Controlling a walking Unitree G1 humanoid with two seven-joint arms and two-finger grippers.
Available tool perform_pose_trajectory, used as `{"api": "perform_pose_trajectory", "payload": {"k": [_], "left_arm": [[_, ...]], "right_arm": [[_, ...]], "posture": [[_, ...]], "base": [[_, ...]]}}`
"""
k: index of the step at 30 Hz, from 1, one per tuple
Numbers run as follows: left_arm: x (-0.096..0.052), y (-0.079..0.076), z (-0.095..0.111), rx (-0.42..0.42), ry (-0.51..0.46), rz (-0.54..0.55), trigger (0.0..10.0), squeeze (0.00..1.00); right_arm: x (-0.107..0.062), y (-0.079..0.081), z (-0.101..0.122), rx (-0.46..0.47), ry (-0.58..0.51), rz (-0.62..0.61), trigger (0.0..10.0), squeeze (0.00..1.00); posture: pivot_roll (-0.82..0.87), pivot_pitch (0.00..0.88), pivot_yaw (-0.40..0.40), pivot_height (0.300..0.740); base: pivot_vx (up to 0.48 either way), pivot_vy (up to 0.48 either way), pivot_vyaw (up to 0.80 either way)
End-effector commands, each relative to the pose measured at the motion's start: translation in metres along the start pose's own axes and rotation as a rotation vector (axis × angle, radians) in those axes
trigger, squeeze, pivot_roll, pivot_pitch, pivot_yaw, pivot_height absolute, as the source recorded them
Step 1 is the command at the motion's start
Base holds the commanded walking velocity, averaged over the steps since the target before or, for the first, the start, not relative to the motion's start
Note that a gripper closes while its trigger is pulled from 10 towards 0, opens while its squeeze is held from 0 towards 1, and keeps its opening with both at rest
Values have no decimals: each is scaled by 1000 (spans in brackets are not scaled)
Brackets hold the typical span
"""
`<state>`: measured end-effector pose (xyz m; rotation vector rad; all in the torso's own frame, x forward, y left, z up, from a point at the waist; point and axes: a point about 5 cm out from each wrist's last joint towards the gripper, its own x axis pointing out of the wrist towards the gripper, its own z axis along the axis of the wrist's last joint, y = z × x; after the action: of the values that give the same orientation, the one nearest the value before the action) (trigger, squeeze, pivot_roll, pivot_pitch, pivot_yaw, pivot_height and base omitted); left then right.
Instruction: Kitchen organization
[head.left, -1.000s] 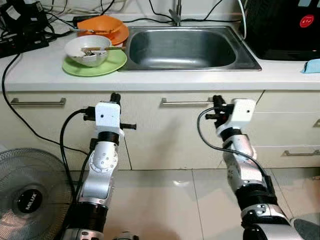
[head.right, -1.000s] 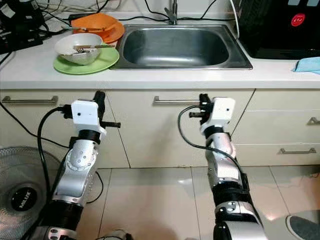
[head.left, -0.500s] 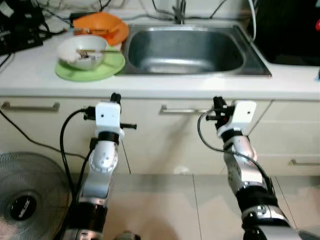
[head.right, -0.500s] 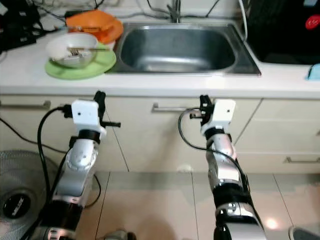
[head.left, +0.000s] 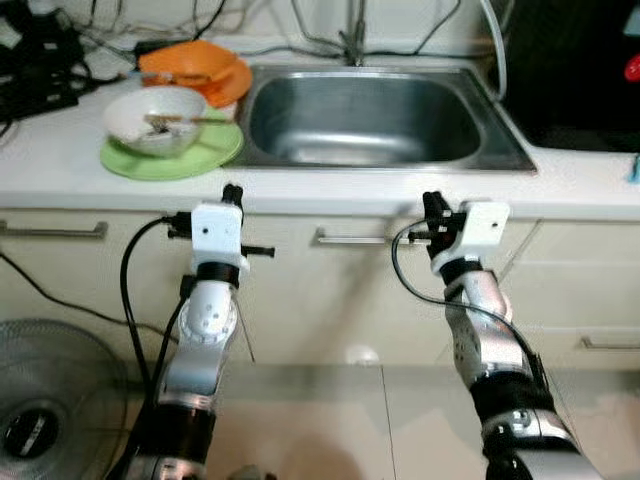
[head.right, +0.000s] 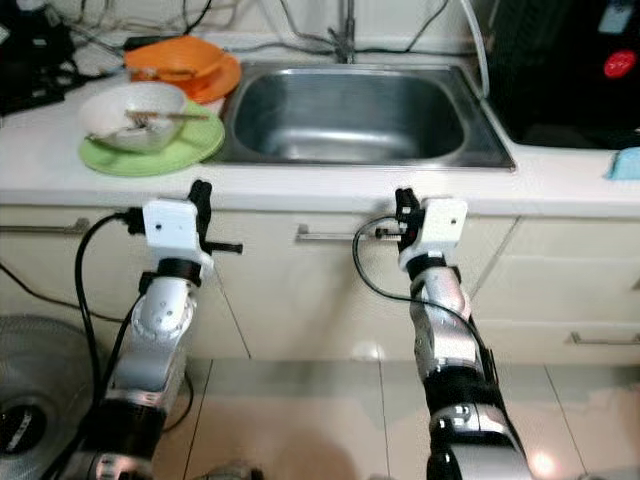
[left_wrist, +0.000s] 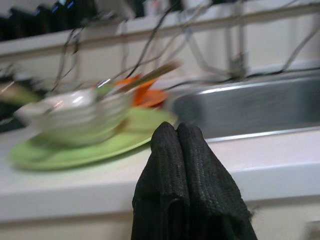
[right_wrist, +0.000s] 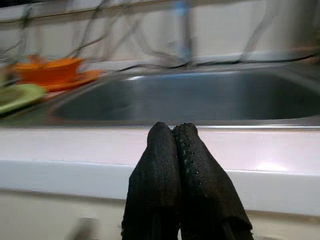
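A white bowl (head.left: 155, 118) with cutlery in it sits on a green plate (head.left: 190, 157) on the white counter, left of the steel sink (head.left: 365, 118). Behind them is an orange bowl (head.left: 185, 62) on an orange plate. My left gripper (head.left: 232, 194) is raised just above the level of the counter edge, near the green plate, its fingers (left_wrist: 176, 150) pressed together on nothing. My right gripper (head.left: 431, 205) is held at the same height in front of the sink, and its fingers (right_wrist: 172, 150) are also together and empty.
Cabinet doors with metal handles (head.left: 350, 237) run under the counter. A floor fan (head.left: 40, 400) stands at the lower left. Black cables and devices (head.left: 40, 60) crowd the counter's back left. A black appliance (head.left: 580, 70) stands right of the sink, a blue cloth (head.right: 625, 162) beside it.
The whole view has shifted, so the camera moved closer to the counter. Both grippers now sit nearer the counter edge, still shut.
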<state>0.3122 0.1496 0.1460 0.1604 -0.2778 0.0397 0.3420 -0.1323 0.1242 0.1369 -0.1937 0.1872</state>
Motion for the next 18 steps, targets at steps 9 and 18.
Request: {"api": "perform_pose_trajectory", "payload": {"k": [9,18], "left_arm": [[0,-2,0,-2,4,-2,10000,0],[-1,-2,0,-2,5,-2,10000,0]], "right_arm": [[1,-4,4,-10,-10,2,10000,0],[2,-3,3,-6,-8,5,10000,0]], "posture": [[-25,77,-3,740],[-22,80,-3,740]], "base": [[322,0,0],[321,0,0]]}}
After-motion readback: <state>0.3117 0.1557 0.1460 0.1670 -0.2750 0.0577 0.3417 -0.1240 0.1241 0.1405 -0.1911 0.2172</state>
